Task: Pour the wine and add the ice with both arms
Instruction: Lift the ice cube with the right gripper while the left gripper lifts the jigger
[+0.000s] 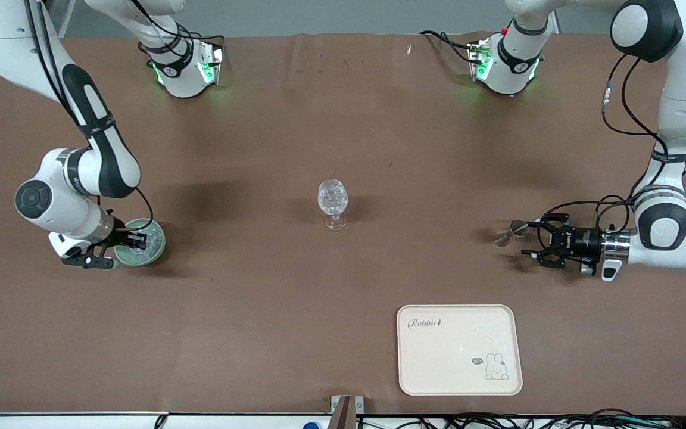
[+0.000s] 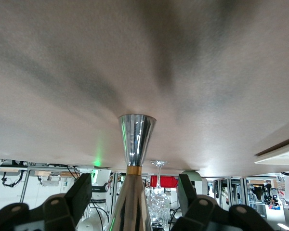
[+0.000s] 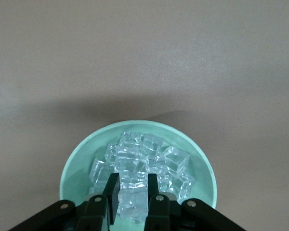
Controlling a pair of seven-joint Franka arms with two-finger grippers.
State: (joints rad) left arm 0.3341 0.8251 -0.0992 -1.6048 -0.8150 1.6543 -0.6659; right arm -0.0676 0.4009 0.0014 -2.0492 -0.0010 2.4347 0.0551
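- The stemmed glass [image 1: 333, 202] stood at the middle of the table [image 1: 343, 119] and already held clear chunks; whether any wine was in it could not be told
- The ice [image 3: 142, 166] lay heaped in a pale green bowl [image 3: 74, 166] toward the right arm's end of the table
- The right gripper [image 3: 133, 190] was down in that bowl, its fingers closed on one cube of the heap, so another piece looked about to be carried over to the glass
- The left gripper [image 1: 535, 241] lay low near the left arm's end of the table, its jaws standing apart on either side of a metal jigger [image 2: 136, 139], not visibly gripping it
- Judged from this, the ice step was under way and the pouring appeared to be still ahead
- A cream tray [image 1: 459, 381], nearer to the front camera than the glass, bore the word "Rabbit" and a small rabbit drawing; no other writing could be read
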